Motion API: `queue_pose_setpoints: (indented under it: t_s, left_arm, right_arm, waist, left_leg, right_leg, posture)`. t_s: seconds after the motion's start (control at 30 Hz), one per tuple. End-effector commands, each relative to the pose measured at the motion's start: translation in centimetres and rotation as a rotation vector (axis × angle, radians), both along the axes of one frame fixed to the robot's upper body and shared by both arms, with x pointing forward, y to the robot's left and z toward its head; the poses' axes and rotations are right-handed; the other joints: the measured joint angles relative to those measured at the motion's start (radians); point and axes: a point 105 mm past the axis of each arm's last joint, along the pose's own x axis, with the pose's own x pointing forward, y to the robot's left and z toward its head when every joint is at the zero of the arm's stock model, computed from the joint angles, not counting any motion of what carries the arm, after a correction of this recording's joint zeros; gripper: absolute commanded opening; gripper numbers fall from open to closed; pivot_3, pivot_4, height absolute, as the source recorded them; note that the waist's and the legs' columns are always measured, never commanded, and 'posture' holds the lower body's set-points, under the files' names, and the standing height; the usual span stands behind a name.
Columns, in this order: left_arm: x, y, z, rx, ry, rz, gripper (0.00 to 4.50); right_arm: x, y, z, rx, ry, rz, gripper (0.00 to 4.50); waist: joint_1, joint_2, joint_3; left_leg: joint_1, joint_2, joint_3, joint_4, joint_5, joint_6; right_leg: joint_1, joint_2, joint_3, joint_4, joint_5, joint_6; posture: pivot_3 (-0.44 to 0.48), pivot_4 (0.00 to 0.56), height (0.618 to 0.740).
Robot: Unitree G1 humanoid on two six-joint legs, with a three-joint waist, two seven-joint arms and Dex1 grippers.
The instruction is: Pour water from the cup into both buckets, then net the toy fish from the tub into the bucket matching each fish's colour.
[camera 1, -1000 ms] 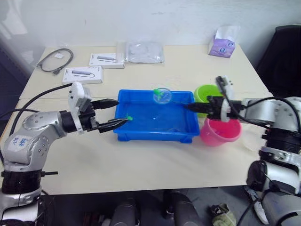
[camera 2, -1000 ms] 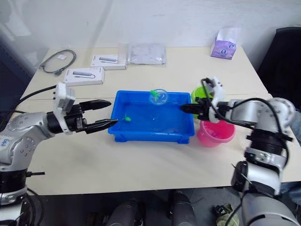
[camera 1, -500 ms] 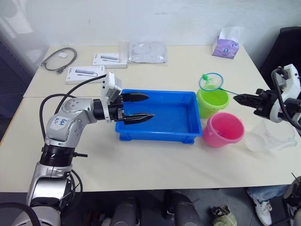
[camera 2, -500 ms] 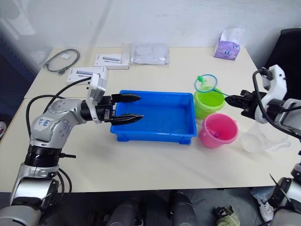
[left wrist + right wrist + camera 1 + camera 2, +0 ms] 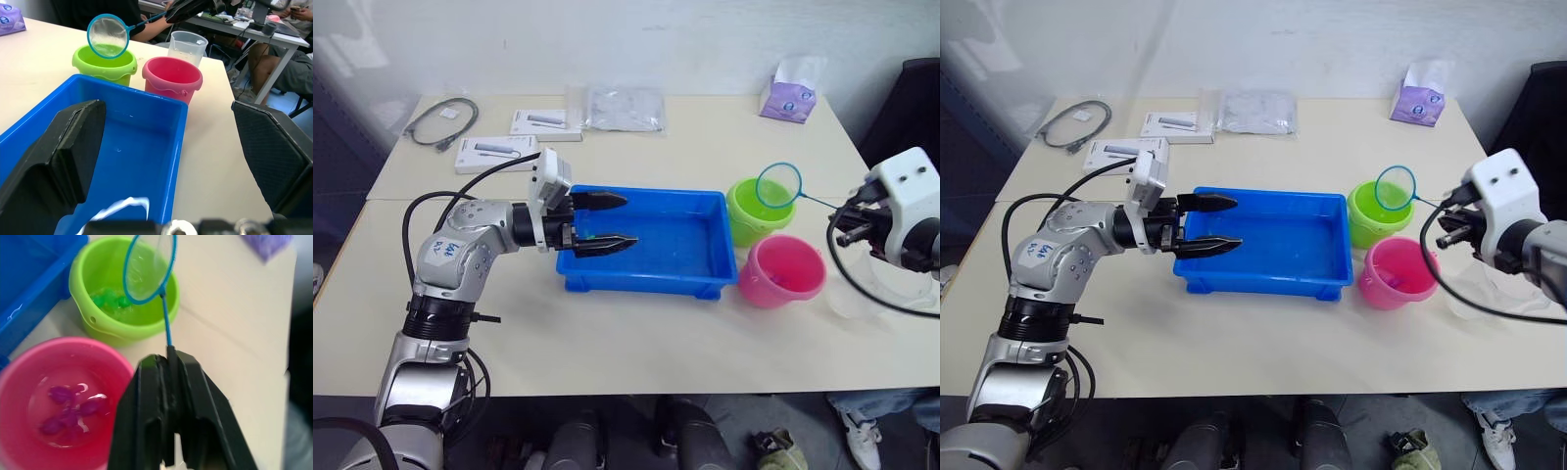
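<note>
the right claw (image 5: pixel 168 363) is pinched on the handle of the net (image 5: pixel 778 185), its blue hoop raised over the green bucket (image 5: pixel 105 308) — green fish (image 5: pixel 110 299) inside. the pink bucket (image 5: pixel 58 396), just beside it toward the table's front edge, holds purple fish (image 5: pixel 68 411). the left claw (image 5: pixel 607 220) is spread over the blue tub (image 5: pixel 690 245). the clear cup (image 5: pixel 187 45) stands to the right of the pink bucket.

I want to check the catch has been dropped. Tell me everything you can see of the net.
The net is a small round blue hoop with pale, see-through mesh on a thin blue stem that runs into a dark handle. The right claw is shut on the handle end. The hoop hangs tilted in the air over the green bucket, touching nothing else. No fish shows in the mesh; green fish lie in the bucket below it.
</note>
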Motion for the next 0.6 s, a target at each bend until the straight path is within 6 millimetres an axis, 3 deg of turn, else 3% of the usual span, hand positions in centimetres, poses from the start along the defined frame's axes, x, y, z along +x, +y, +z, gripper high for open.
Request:
queue_pose_setpoints:
  t_s: [0.03,0.17,0.37,0.47,0.6]
  left_arm:
    - [-0.3,0.1,1.0,-0.003,-0.049,-0.003,4.43]
    - [-0.2,1.0,0.6,0.012,-0.035,0.022,4.43]
    - [-0.6,4.1,-0.7,0.05,0.014,0.121,4.43]
    - [-1.4,6.3,-1.7,0.081,0.04,0.204,4.43]
    - [-3.1,8.9,-2.2,0.098,0.062,0.327,4.43]
  right_arm:
    - [0.1,0.6,1.8,-0.233,-0.128,0.145,0.0]
    - [0.3,0.9,2.6,0.004,-0.141,0.15,0.0]
    - [0.8,5.7,1.8,0.561,0.113,0.234,0.0]
    - [0.8,9.0,0.5,0.674,0.292,0.323,0.0]
    - [2.0,12.4,-1.8,0.665,0.423,0.391,0.0]
  waist:
    - [0.001,0.0,0.0]
    - [-0.001,0.0,0.0]
    - [-0.015,0.0,0.0]
    - [-0.021,0.0,0.0]
    - [-0.025,0.0,0.0]
  left_leg:
    - [0.0,0.0,0.0,0.0,0.0,0.0]
    - [0.0,0.001,-0.001,0.001,0.0,0.0]
    - [0.002,0.003,-0.001,0.0,0.0,0.0]
    - [0.001,0.003,-0.002,0.0,0.0,0.0]
    - [0.0,0.003,-0.002,0.0,0.0,0.0]
  right_leg:
    - [0.0,0.0,0.0,0.0,0.0,0.0]
    - [0.001,0.001,-0.001,-0.001,0.0,0.0]
    - [0.002,0.0,-0.001,0.0,0.0,-0.001]
    - [0.001,-0.002,-0.001,0.0,-0.001,-0.002]
    - [0.001,-0.004,-0.002,0.0,-0.001,-0.002]
  posture:
    - [0.0,0.15,0.74]
    - [0.0,0.15,0.74]
    - [0.0,0.15,0.74]
    - [0.0,0.15,0.74]
    - [0.0,0.15,0.74]
